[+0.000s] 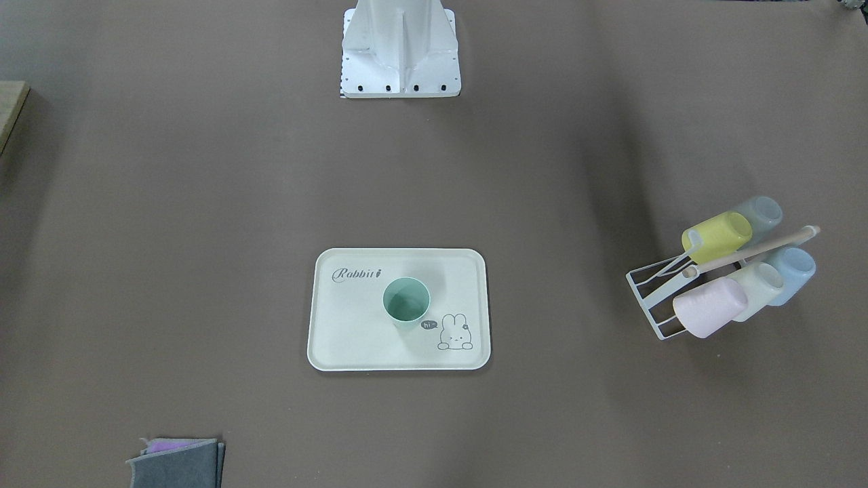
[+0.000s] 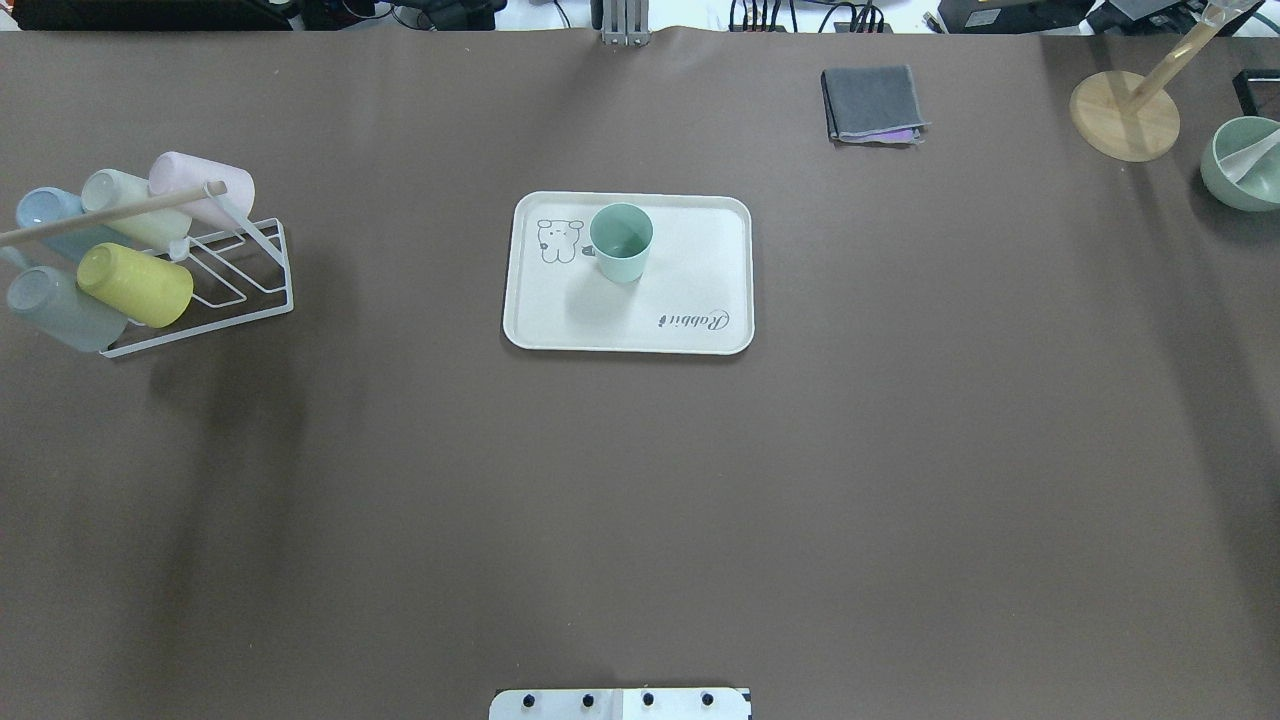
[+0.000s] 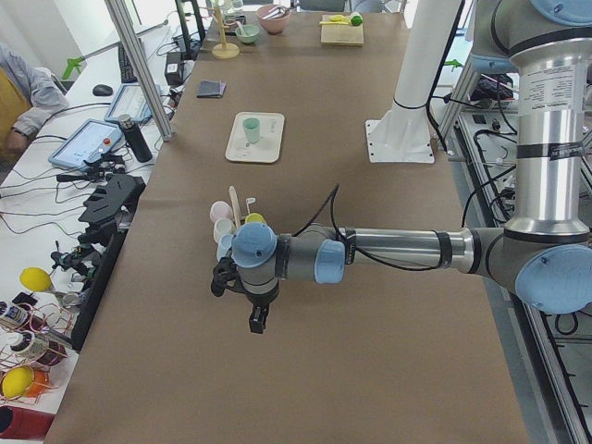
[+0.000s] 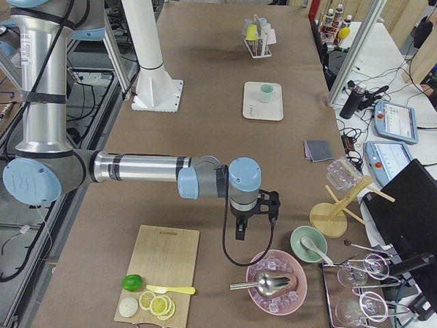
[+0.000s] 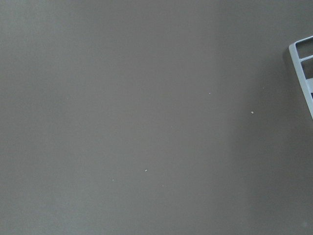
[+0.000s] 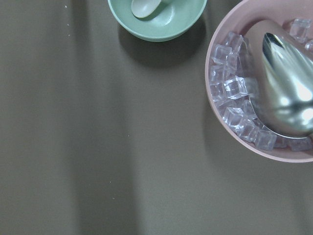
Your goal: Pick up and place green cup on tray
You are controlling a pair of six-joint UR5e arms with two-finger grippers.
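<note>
The pale mint green cup [image 1: 406, 301] stands upright on the cream tray [image 1: 352, 332], between the bunny drawing and the "Rabbit" script. Cup [image 2: 620, 242] and tray [image 2: 690, 260] also show mid-table in the overhead view. No gripper touches them. My left gripper [image 3: 259, 319] hangs over bare table near the cup rack, far from the tray [image 3: 268, 148]. My right gripper [image 4: 240, 232] hangs over the table at the other end, next to the bowls. Both grippers show only in the side views, so I cannot tell whether they are open or shut.
A white wire rack [image 2: 240, 290] holds several pastel cups at the robot's left; its corner shows in the left wrist view [image 5: 303, 73]. A folded grey cloth [image 2: 872, 103], a wooden stand [image 2: 1125, 115], a green bowl with a spoon [image 6: 156, 17] and a pink bowl of ice [image 6: 230, 88] lie on the right.
</note>
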